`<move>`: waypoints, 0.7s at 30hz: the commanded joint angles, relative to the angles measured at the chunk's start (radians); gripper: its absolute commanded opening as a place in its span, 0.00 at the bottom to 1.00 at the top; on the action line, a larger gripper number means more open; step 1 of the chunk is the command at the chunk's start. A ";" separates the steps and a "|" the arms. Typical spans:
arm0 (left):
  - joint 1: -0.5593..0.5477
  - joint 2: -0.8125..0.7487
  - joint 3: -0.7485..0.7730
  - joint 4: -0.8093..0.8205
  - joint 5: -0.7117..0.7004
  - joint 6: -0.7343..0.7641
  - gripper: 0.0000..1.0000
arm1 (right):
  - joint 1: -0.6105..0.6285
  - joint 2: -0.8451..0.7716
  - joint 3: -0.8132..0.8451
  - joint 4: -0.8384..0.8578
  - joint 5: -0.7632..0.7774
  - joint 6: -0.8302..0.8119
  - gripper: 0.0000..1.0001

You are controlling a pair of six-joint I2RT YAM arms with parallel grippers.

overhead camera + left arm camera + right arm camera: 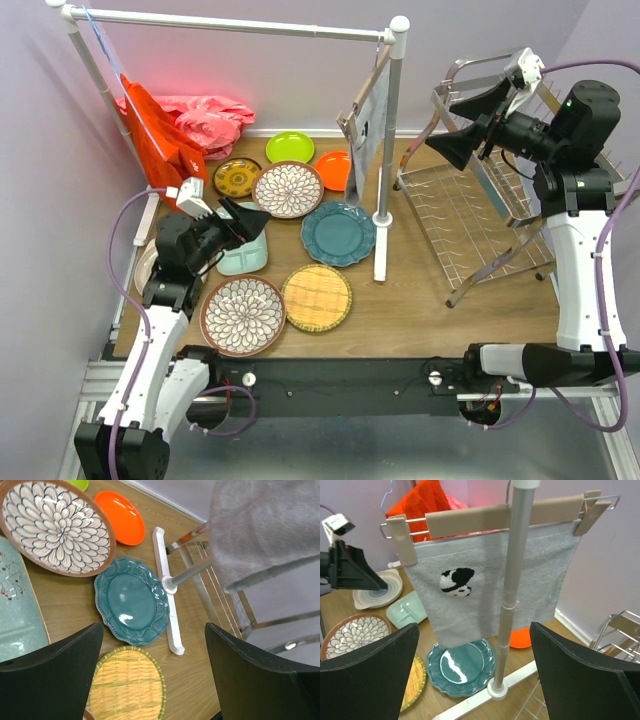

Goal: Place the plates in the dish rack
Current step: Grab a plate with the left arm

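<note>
**Loading not begun: both sets of jaws released**

At the far upper left of the overhead view, a red cloth (155, 135) and a pink cloth (210, 118) hang behind the white pipe rail (235, 22). Below them, the white ringed plate (379, 594) lies at the left edge of the counter (420, 300), partly hidden by the left arm. The left gripper (260, 224) hangs over the mint rectangular tray (243, 260). Its jaws are released and spread wide, with nothing between them.

Further right, the yellow-brown patterned plate (237, 177) and the lime green plate (290, 147) lie at the back of the counter. The first floral plate (287, 189) lies just in front of them, with the orange plate (333, 170) to its right. The teal scalloped plate (338, 233) sits mid-frame, just beside the rail's foot. In the front row, the second floral plate (243, 315) lies beside the woven yellow plate (316, 298). Whether their rims touch cannot be told.

Right of centre stands the rail's upright post, with a grey towel (365, 130) clipped to a hanger by it. Every plate lies left of this post.

On the right, the dish rack (470, 215) stands unfolded on the counter, well apart from the plates. The right gripper (445, 118) is held in the air over the rack's upper left corner, pointing left towards the towel. Its jaws are released and wide apart, grasping nothing.
</note>
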 commanded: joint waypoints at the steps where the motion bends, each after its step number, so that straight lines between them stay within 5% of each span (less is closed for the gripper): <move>1: -0.015 0.037 -0.063 0.131 -0.103 -0.133 0.91 | -0.001 0.007 0.028 -0.057 -0.036 0.035 1.00; 10: -0.136 0.236 -0.084 0.215 -0.332 -0.420 0.90 | -0.001 0.007 0.011 -0.059 0.091 0.068 1.00; 21: -0.272 0.603 0.063 0.205 -0.567 -0.647 0.85 | -0.001 -0.010 0.006 -0.056 0.260 0.104 1.00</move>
